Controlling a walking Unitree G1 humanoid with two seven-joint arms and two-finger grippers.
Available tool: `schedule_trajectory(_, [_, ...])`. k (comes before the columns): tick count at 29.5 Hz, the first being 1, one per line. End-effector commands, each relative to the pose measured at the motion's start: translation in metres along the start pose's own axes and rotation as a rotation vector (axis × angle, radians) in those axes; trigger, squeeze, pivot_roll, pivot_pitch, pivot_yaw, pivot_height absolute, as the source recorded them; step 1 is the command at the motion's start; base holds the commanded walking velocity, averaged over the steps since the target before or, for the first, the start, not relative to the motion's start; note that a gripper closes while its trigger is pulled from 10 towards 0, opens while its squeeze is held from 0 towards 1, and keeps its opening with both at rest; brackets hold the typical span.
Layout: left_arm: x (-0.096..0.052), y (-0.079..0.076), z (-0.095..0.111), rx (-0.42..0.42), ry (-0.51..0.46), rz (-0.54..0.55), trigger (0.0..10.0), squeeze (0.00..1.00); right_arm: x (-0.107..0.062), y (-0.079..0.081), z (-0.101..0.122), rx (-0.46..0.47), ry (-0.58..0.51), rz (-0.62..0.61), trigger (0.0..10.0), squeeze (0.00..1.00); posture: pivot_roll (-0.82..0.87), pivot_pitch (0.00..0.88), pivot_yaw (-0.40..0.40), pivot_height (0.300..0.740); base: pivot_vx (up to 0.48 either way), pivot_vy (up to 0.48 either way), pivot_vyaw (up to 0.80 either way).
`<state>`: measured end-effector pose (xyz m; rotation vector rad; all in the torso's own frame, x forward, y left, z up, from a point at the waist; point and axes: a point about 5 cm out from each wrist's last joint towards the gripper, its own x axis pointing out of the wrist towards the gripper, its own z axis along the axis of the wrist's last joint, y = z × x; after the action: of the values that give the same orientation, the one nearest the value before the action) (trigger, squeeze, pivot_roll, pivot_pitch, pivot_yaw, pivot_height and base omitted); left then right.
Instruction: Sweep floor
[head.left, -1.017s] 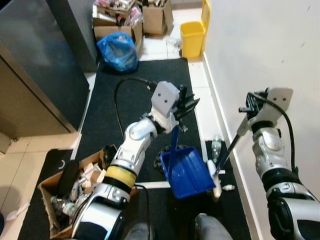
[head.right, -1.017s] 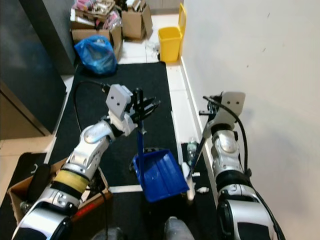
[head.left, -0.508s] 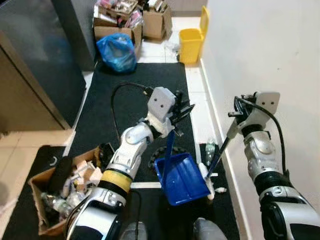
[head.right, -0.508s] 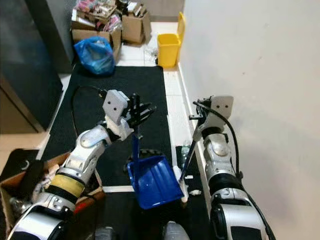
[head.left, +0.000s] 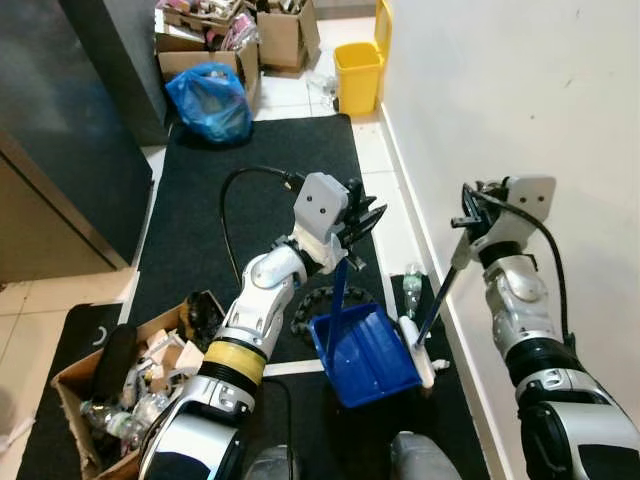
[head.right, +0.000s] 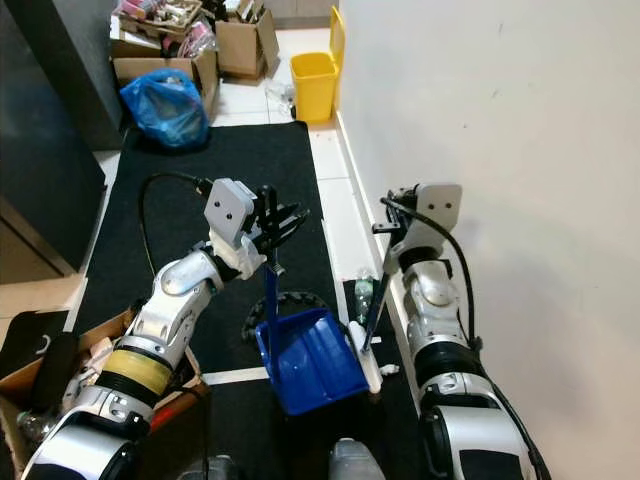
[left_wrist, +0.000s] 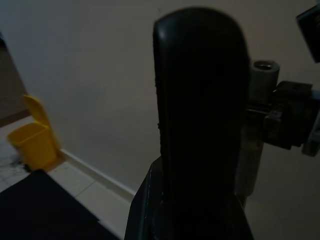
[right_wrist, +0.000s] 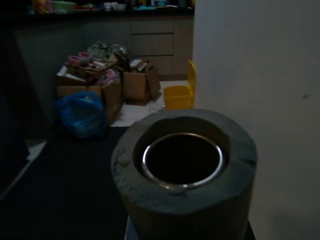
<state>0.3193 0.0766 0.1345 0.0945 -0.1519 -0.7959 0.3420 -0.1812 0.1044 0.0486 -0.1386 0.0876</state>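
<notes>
My left gripper (head.left: 362, 222) is clamped on the handle of the blue dustpan (head.left: 366, 352), whose scoop rests at the black mat's (head.left: 265, 180) near edge. I should keep its lip flat on the floor. My right gripper (head.left: 470, 218) grasps the broom (head.left: 432, 307), bristles touching the pan's right side; short strokes leftward. Since a second ago my view has shifted, while both holds remain unchanged.
</notes>
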Motion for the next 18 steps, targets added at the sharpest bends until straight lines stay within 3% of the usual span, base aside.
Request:
schedule_trajectory(1, [-0.007, 0.010, 0.002, 0.056, 0.004, 0.025, 10.0, 0.00, 0.006, 0.000, 0.015, 0.008, -0.088, -0.021, 10.0, 0.00, 0.08, 0.004, 0.001, 0.740, 0.000, 0.000, 0.00])
schedule_trajectory(8, [-0.012, 0.014, 0.001, 0.078, 0.023, 0.026, 10.0, 0.00, 0.018, -0.005, 0.027, -0.003, -0.110, -0.101, 10.0, 0.00, 0.09, 0.042, -0.001, 0.740, 0.000, 0.000, 0.00])
schedule_trajectory(14, [-0.015, -0.003, -0.007, 0.029, 0.032, -0.001, 10.0, 0.00, 0.030, 0.015, 0.034, -0.119, -0.096, -0.093, 10.0, 0.00, 0.11, 0.110, -0.022, 0.740, 0.000, 0.000, 0.00])
schedule_trajectory(18, [-0.016, -0.008, -0.012, 0.013, 0.038, -0.003, 10.0, 0.00, 0.032, 0.021, 0.035, -0.133, -0.105, -0.073, 10.0, 0.00, 0.12, 0.124, -0.030, 0.740, 0.000, 0.000, 0.00])
